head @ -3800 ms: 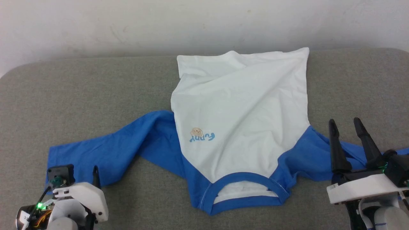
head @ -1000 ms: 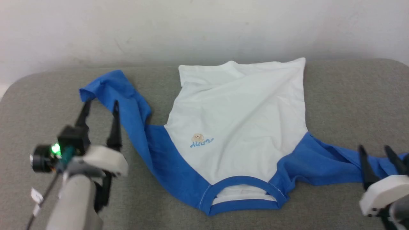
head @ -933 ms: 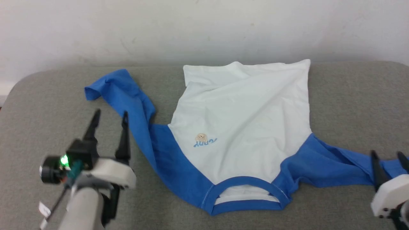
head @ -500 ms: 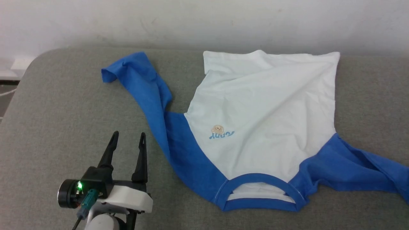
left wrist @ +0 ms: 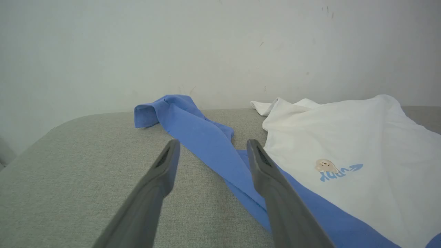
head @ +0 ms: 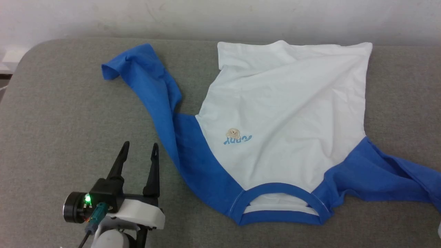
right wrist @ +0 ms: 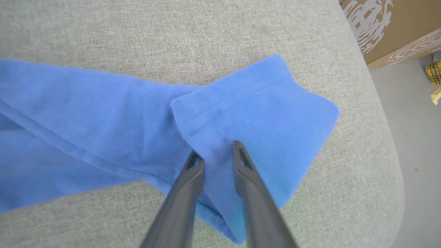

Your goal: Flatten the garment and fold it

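Note:
The garment [head: 286,103] lies chest up on the grey table, neck band [head: 279,187] nearest me, bear print [head: 233,133] on the chest. Its left blue sleeve [head: 151,86] runs up and away; the right sleeve [head: 389,172] trails off to the right. My left gripper [head: 140,144] stands open and empty above bare table beside the left sleeve [left wrist: 206,134]. In the right wrist view, my right gripper [right wrist: 217,150] presses onto the folded-over sleeve cuff [right wrist: 268,103]. Its jaws are narrowed, with a ridge of blue cloth in the small gap between them.
The grey padded table [head: 69,103] has rounded corners and backs onto a pale wall [left wrist: 220,51]. Past its right end are the floor [right wrist: 420,144] and a cardboard box [right wrist: 396,27]. Bare cloth surface lies left of the shirt.
The head camera has turned, so the whole picture has shifted. My left gripper has drawn back from the far end of the left sleeve towards the near edge. The shirt's body lies as before, but its left sleeve now points up and away.

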Robot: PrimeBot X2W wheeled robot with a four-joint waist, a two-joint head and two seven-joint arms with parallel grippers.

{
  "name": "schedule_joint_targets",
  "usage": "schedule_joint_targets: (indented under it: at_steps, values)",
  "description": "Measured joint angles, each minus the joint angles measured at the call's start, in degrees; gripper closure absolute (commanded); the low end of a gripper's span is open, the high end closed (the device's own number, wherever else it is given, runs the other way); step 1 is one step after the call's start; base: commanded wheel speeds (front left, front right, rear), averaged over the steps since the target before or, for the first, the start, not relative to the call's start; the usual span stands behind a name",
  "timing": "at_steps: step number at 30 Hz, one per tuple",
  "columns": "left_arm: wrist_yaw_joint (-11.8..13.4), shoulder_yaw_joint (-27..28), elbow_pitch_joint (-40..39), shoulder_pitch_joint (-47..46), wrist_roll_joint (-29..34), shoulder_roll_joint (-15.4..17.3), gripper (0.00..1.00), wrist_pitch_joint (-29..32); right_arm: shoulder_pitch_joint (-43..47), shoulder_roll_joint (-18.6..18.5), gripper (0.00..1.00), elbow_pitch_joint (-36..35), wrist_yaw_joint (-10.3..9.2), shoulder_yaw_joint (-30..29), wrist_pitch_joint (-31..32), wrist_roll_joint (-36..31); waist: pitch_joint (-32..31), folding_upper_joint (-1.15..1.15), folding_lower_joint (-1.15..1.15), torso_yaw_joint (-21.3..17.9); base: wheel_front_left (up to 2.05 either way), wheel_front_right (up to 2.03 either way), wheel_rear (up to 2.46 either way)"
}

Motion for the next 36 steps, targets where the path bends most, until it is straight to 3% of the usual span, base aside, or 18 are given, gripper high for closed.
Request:
schedule_joint_targets:
  at_steps: [5, 10, 16, 20, 27, 36]
  values:
    - [-0.44, -0.03, 0.85, 0.01, 0.04, -0.35, 0.00, 0.01, -0.41, 0.26, 1.00, -0.45, 0.00, 1.07, -3.49, 0.21, -0.68, 0.00, 0.00, -1.55, 0.00, 0.00, 0.00]
    - [-0.51, 0.22, 0.98, 0.07, 0.04, -0.90, 0.00, 0.00, -0.91, 0.67, 1.00, -7.55, 0.00, 3.22, -6.94, 4.47, -2.30, 0.00, -0.01, -2.93, 0.00, 0.00, 0.00]
    - [-1.23, 0.08, 0.52, 0.16, 0.14, -1.49, 0.00, 0.00, -4.78, 1.10, 1.00, -18.55, 0.00, 2.90, -6.31, 9.15, -3.32, 0.00, -0.02, -3.76, 0.00, 0.00, 0.00]
    - [-1.78, -0.31, -0.48, -0.04, 0.67, -1.97, 0.00, 0.00, -12.43, -1.15, 1.00, -19.25, 0.00, 2.27, -3.80, 7.68, -2.40, 0.00, -0.01, -3.24, 0.00, 0.00, 0.00]
    - [-2.83, -1.45, -0.63, -3.03, 1.07, -3.26, 0.00, 0.00, -28.47, -7.13, 1.00, -7.16, -0.01, 2.35, -2.71, -1.85, 1.03, 0.00, 0.00, -0.30, 0.00, 0.00, 0.00]
    - [-3.90, -2.82, -0.37, -6.37, 1.05, -4.72, 0.00, 0.01, -42.40, -14.64, 1.00, 13.11, 0.00, 3.39, -8.40, -14.72, 6.74, 0.00, 0.01, 6.81, 0.00, 0.00, 0.00]
